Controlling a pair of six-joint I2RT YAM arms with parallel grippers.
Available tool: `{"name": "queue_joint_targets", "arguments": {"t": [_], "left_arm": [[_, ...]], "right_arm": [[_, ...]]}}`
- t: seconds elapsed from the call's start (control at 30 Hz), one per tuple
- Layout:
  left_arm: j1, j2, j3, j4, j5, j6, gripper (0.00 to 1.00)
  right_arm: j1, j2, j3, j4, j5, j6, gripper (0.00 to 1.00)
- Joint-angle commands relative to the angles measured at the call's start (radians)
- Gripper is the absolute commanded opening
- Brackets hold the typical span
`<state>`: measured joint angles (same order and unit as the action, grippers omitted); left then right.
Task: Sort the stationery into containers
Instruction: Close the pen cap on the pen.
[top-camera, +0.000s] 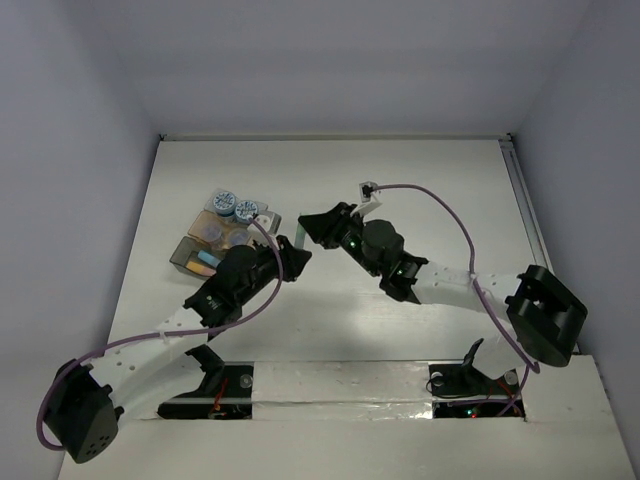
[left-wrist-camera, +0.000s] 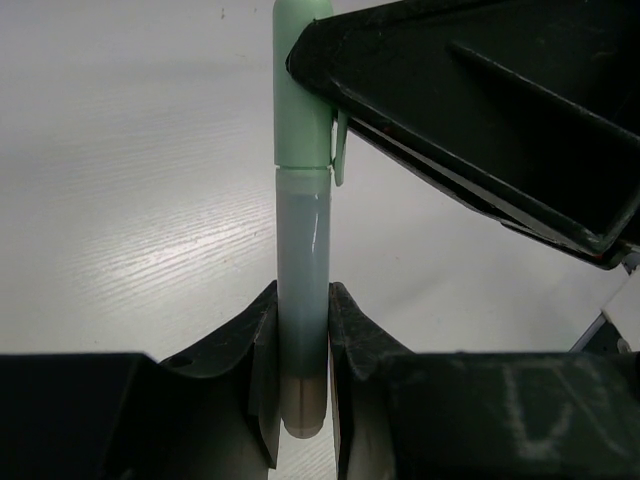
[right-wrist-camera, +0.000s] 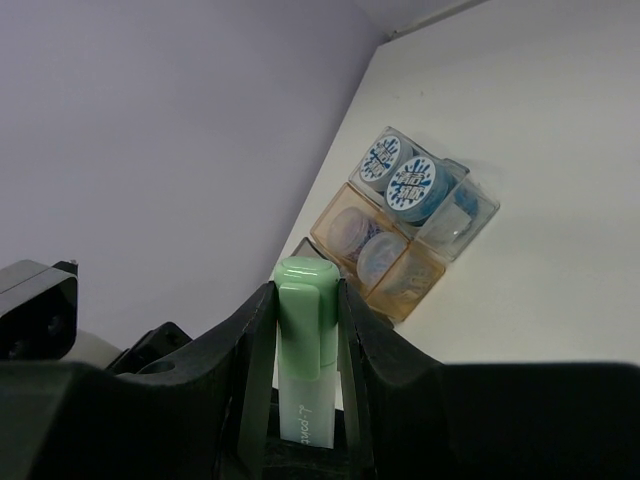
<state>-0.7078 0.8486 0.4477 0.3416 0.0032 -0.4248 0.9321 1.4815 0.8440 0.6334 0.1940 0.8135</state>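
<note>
Left wrist view: my left claw (left-wrist-camera: 302, 335) is clenched on the grey barrel end of a green-capped marker (left-wrist-camera: 302, 240). My right claw (right-wrist-camera: 308, 310) grips the cap, so both hold the one marker over the white table (left-wrist-camera: 120, 200). Off by the left wall, the see-through containers (right-wrist-camera: 415, 285) sit side by side, with round patterned tubs (right-wrist-camera: 410, 186) inside.

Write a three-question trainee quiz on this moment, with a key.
1. True or false: both arms are gripping the green pen at once.
2. Which one holds its cap end: A, the left gripper, or B, the right gripper?
3. Fill in: the round tubs sit inside see-through ____.
Key: 1 true; 2 B; 3 boxes.
</note>
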Motion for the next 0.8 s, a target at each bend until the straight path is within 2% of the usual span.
{"name": "queue_joint_targets", "arguments": {"t": [0.0, 0.3, 0.5, 0.57, 0.6, 0.67, 0.7, 0.77], "left_arm": [[0.022, -0.031, 0.152, 0.287, -0.109, 0.026, 0.00], [0.022, -0.019, 0.233, 0.267, -0.127, 0.060, 0.00], [0.022, -0.005, 0.169, 0.264, -0.106, 0.014, 0.00], [0.022, -0.013, 0.132, 0.258, -0.101, -0.012, 0.00], [0.022, -0.014, 0.096, 0.254, -0.100, -0.020, 0.00], [0.022, -0.026, 0.059, 0.243, -0.106, -0.051, 0.00], [0.022, -0.034, 0.030, 0.234, -0.114, -0.057, 0.00], [0.022, -0.055, 0.014, 0.203, -0.147, -0.072, 0.00]], "right_arm": [[0.135, 0.031, -0.085, -0.227, -0.120, -0.042, 0.00], [0.168, 0.063, -0.171, -0.170, -0.142, 0.025, 0.00], [0.168, -0.035, -0.158, -0.198, -0.006, 0.035, 0.00], [0.168, -0.081, -0.134, -0.242, 0.047, 0.029, 0.09], [0.168, -0.096, -0.103, -0.260, 0.092, 0.012, 0.24], [0.146, -0.154, -0.079, -0.299, 0.122, 0.001, 0.42], [0.133, -0.180, -0.074, -0.304, 0.124, -0.007, 0.57], [0.091, -0.271, -0.074, -0.322, 0.131, -0.026, 0.69]]}}
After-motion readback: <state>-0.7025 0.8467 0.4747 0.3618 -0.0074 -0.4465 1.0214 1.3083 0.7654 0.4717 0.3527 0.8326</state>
